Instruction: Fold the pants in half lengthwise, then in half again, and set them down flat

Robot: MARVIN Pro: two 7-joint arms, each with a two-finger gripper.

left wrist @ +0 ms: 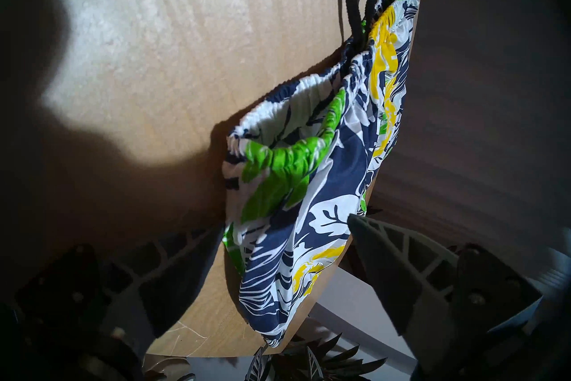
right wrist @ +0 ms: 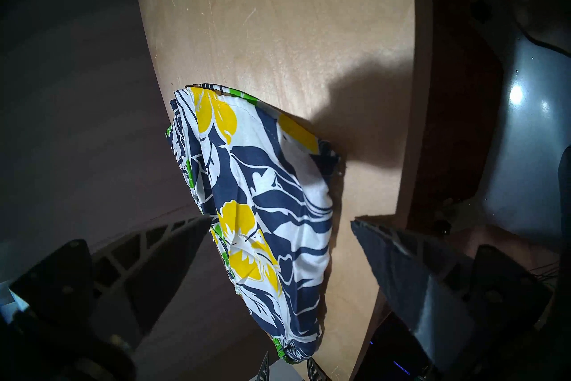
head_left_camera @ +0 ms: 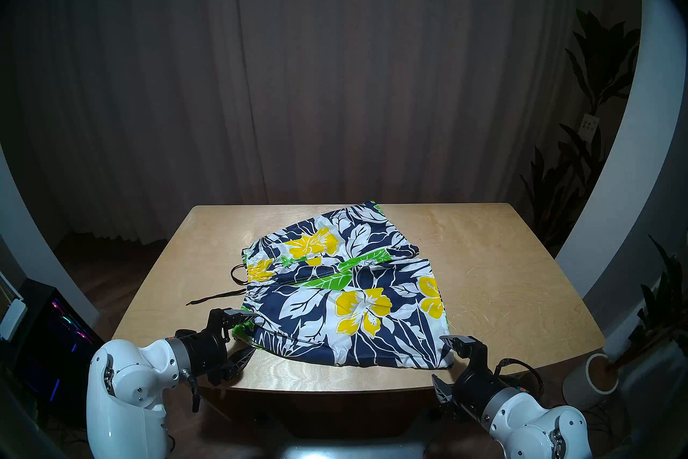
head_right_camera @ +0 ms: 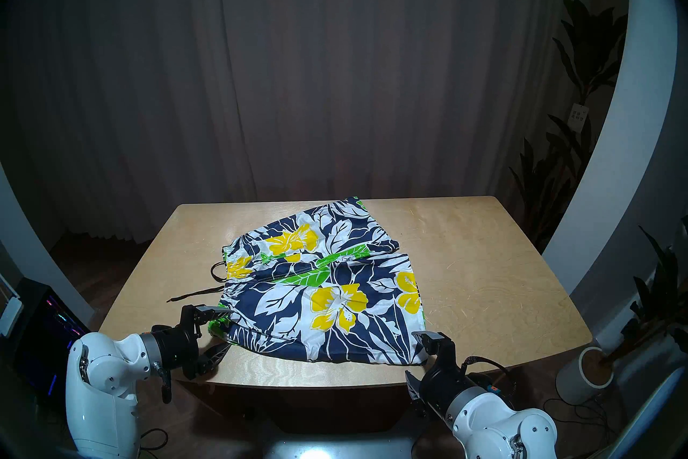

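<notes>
The pants (head_left_camera: pixel 335 298) (head_right_camera: pixel 320 298) lie spread flat on the wooden table (head_left_camera: pixel 484 260), waist to the left and both legs pointing right. A black drawstring (head_left_camera: pixel 219 296) trails off the waist. My left gripper (head_left_camera: pixel 250 332) (head_right_camera: pixel 225 328) is open at the near waist corner, with one finger above the fabric and one below by the table. In the left wrist view the waistband (left wrist: pixel 278 154) sits between the spread fingers of the left gripper (left wrist: pixel 284 222). My right gripper (head_left_camera: pixel 441 359) (head_right_camera: pixel 411 353) (right wrist: pixel 281 219) is open at the near hem corner (right wrist: pixel 262 201), holding nothing.
The near table edge (head_left_camera: pixel 335 385) runs just under both grippers. A white pot (head_left_camera: pixel 595 378) with plants stands on the floor at the right. A lit computer case (head_left_camera: pixel 56 335) sits at the left. A curtain hangs behind the table.
</notes>
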